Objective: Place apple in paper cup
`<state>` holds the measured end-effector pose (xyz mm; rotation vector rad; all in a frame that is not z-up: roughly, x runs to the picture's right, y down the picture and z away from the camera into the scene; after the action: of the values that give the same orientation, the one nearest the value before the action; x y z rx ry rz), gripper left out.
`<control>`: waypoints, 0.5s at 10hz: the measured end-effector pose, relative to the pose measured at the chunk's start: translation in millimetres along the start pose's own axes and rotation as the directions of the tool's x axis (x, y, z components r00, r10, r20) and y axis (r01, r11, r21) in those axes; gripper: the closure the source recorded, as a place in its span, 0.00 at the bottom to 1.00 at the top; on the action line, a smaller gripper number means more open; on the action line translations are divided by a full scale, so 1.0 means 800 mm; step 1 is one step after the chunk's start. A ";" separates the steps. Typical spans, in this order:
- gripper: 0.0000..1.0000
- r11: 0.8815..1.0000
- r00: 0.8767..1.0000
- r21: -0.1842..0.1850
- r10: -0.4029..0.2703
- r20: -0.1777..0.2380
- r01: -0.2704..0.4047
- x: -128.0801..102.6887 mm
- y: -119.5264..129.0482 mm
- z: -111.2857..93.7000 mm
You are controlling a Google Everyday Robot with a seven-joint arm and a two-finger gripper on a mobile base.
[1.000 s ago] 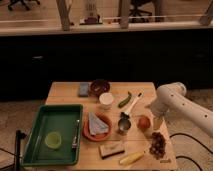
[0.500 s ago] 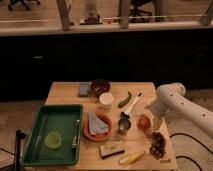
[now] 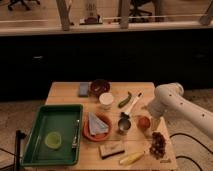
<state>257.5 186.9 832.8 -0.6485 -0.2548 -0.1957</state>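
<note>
The gripper point(image 3: 151, 122) is held low over the right part of the worktop point(image 3: 65, 95), at the end of a white arm point(image 3: 170, 97) reaching in from the right. It is open, not closed on anything. The apple point(image 3: 143, 123) is seen immediately to its left, touching it or nearly so, resting on the wood. Further left a metal cup point(image 3: 124, 123) is placed near the apple, and beyond that an orange plate point(image 3: 88, 133) carrying a blue cloth. The paper cup point(image 3: 106, 100) is found up and to the left of the gripper, well apart from the apple, upright with its mouth open. Between cup and gripper a green vegetable point(image 3: 124, 99) and a white utensil point(image 3: 134, 104) are laid. Below the gripper dark grapes point(image 3: 159, 144) and a banana point(image 3: 132, 158) are set. A maroon bowl point(image 3: 99, 86) stands behind the paper cup, and a green tray point(image 3: 40, 117) fills the far left. The wooden worktop is surrounded by a pale floor, and dark cabinet fronts are seen behind it. Compared with half a second earlier, a slight shift of the arm to the left, toward the apple, is noted: apple and cup are found at the same places
</note>
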 end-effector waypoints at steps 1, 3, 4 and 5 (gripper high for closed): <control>0.20 1.000 1.000 0.002 -0.016 0.014 0.016 -0.005 -0.001 0.001; 0.21 0.999 0.998 -0.006 -0.046 0.039 0.046 -0.014 0.002 0.003; 0.30 0.998 0.997 -0.006 -0.060 0.051 0.060 -0.018 0.004 0.003; 0.38 0.998 0.996 -0.007 -0.063 0.056 0.064 -0.019 0.007 0.004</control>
<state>244.1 194.6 827.6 -0.6552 -0.3284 -0.2400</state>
